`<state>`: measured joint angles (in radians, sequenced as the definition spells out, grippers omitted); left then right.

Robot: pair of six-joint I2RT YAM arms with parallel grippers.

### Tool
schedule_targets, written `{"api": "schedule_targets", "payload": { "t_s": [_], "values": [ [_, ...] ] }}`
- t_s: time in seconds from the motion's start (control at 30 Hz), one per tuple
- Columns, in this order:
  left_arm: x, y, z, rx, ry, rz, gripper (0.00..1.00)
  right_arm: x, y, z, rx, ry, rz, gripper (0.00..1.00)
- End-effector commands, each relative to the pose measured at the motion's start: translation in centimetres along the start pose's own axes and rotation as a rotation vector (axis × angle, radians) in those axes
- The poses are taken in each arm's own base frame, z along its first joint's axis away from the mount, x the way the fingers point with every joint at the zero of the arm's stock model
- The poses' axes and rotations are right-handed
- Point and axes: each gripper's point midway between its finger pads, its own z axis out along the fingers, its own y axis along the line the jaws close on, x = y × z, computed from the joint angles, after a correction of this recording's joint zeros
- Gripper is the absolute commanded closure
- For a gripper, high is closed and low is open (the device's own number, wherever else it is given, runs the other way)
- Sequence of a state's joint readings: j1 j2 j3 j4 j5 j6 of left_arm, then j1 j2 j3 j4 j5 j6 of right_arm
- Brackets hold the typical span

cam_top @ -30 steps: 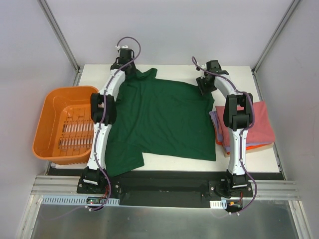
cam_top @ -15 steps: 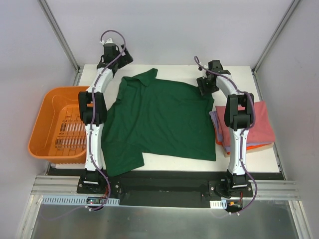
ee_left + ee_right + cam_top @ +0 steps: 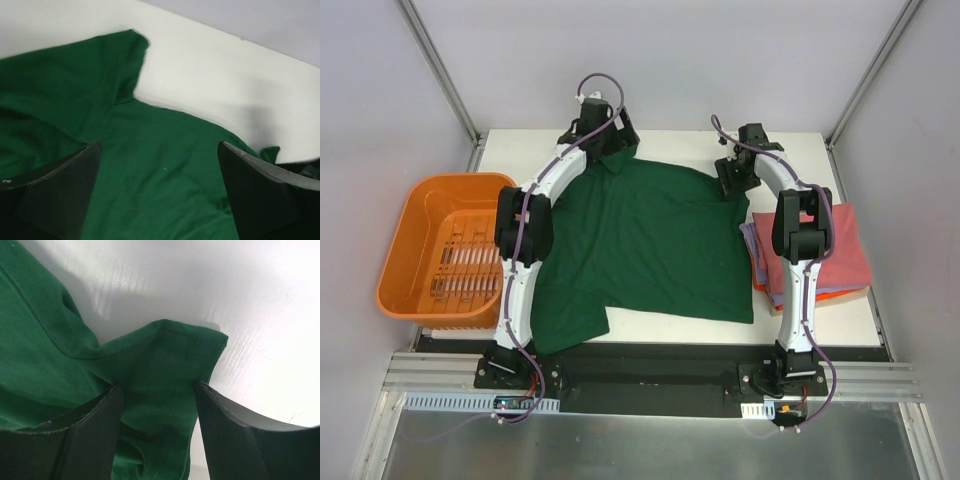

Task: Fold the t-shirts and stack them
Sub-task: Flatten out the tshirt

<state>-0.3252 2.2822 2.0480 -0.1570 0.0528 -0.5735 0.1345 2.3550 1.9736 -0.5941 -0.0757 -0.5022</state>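
A dark green collared t-shirt (image 3: 640,240) lies spread flat across the table. My left gripper (image 3: 608,138) hovers over the sleeve at the far edge. Its jaws stand wide open above the green cloth (image 3: 150,170) with nothing between them (image 3: 159,147). My right gripper (image 3: 733,180) is at the shirt's far right hem corner. Its fingers straddle the hem corner (image 3: 170,355), apart and open (image 3: 157,386). Folded t-shirts (image 3: 845,250), pink-red on top with lavender and orange edges below, are stacked at the right.
An orange slotted basket (image 3: 415,215) stands on the table's left edge, beside the left arm. The white table (image 3: 670,142) shows bare at the far edge and near the right gripper. Grey walls close in behind and on both sides.
My left gripper has opened and swung from the far left corner to the right, over the far sleeve. The right jaws have spread wider around the hem corner. The shirt has hardly moved.
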Motion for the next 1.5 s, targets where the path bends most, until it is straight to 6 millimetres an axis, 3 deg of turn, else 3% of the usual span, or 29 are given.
{"api": "schedule_targets", "payload": {
  "t_s": [0.0, 0.27, 0.43, 0.6, 0.67, 0.8, 0.9, 0.97, 1.1, 1.27, 1.47],
  "values": [
    [1.2, 3.8, 1.5, -0.079, 0.054, -0.17, 0.01, 2.6, 0.4, -1.1, -0.007, 0.094, -0.006, 0.38],
    [3.9, 7.4, 2.4, -0.205, 0.068, -0.195, 0.01, 3.4, 0.0, -0.5, 0.004, 0.122, -0.014, 0.36],
    [3.2, 8.4, 5.5, -0.225, 0.01, -0.239, 0.01, 3.9, 0.2, -0.2, -0.002, 0.139, -0.015, 0.36],
    [-3.2, 6.0, 9.6, -0.033, -0.178, -0.339, 0.01, 4.6, -0.3, -0.4, 0.021, 0.169, -0.028, 0.37],
    [-7.6, 5.3, 9.8, 0.049, -0.331, -0.384, 0.01, 4.7, -0.4, -0.5, 0.027, 0.18, -0.033, 0.38],
    [-14.0, 10.4, 7.5, -0.161, -0.629, -0.456, 0.01, 4.7, -0.4, -0.9, 0.03, 0.179, -0.016, 0.38],
    [-17.0, 13.1, 5.8, -0.136, -0.669, -0.583, 0.01, 4.4, -0.5, -1.4, 0.034, 0.168, -0.005, 0.37],
    [-18.9, 13.8, 4.2, -0.113, -0.69, -0.639, 0.01, 4.6, -0.5, -1.4, 0.034, 0.174, 0.008, 0.37],
    [-20.0, 11.1, 2.6, -0.041, -0.636, -0.514, 0.01, 4.3, 0.1, -1.6, 0.009, 0.163, 0.03, 0.36],
    [-18.1, 6.3, 0.8, 0.076, -0.488, -0.365, 0.01, 3.2, 1.1, -3.1, -0.033, 0.124, 0.064, 0.3],
    [-17.2, 0.8, -5.6, 0.126, -0.43, -0.132, 0.01, 0.1, 0.2, -7.5, 0.027, 0.003, 0.103, 0.06]
  ]
}}
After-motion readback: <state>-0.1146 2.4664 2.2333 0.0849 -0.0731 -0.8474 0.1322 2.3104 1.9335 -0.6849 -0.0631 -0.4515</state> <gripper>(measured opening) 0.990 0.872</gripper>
